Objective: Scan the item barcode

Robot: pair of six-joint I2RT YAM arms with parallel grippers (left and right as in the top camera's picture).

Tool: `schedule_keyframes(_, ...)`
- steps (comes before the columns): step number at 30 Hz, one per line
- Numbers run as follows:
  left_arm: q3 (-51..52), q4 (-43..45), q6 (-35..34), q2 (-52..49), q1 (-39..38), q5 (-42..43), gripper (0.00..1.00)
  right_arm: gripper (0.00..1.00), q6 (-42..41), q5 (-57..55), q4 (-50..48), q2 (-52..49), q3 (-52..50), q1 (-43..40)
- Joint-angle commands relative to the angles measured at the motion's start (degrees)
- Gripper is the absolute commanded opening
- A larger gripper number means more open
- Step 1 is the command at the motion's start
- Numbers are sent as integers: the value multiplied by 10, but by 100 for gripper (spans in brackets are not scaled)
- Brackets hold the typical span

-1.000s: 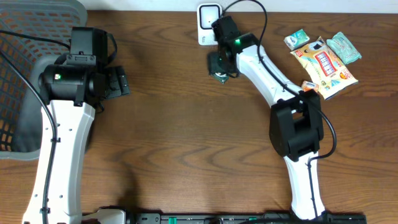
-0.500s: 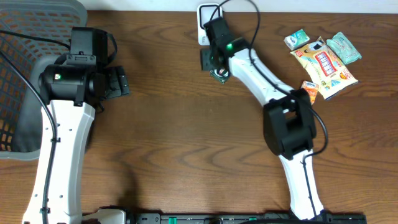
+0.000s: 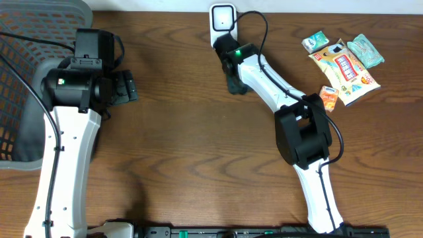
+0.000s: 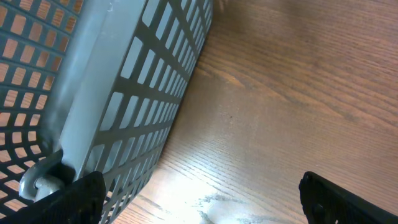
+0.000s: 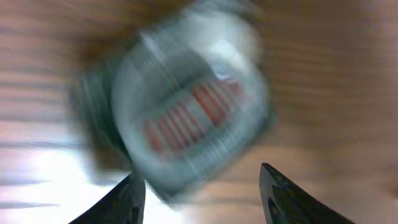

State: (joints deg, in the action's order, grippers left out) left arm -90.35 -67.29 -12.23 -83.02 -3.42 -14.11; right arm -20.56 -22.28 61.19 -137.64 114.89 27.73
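Reaching up the desk (image 3: pixel 198 145) from the near edge, the right arm ends just below the white scanner (image 3: pixel 223 20) that stands at the far edge. Its right tool (image 5: pixel 202 186) hangs over a small green packet (image 5: pixel 186 121), seen blurred in the wrist view, with a clear wrapper and red stripes across its face. The two dark fingertips (image 5: pixel 273 186) stand apart on either side of the packet's lower edge; whether they touch or hold it I cannot tell, because the picture is smeared. From above, the packet (image 3: pixel 234 84) shows only as a dark green patch beside the arm, lying between the scanner and the middle of the desk.

On the left, toward the far side, the left tool (image 4: pixel 199 199) is spread wide with nothing between its fingertips (image 4: pixel 348 199), and bare wood lies under it. Just beside it stands the grey mesh basket (image 4: pixel 124 93), whose lattice wall fills the left of the wrist view; what lies inside it cannot be made out.

At the far right lie several snack packets (image 3: pixel 344 66): a large orange and white bag, two small green ones and a small orange one, close together and well apart from the scanner.
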Motion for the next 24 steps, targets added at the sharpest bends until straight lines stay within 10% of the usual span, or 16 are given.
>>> schedule_keyframes(1, -5, -2, -3, 4, 3, -10, 98, 52, -6, -108, 26, 40, -2, -4)
schedule_keyframes(15, -5, -2, -3, 4, 3, -10, 98, 48, -7, 52, -102, 62, -3, 4)
schedule_keyframes(24, -5, -2, -3, 4, 3, -10, 98, 10, -6, 85, -198, 40, -3, 3)
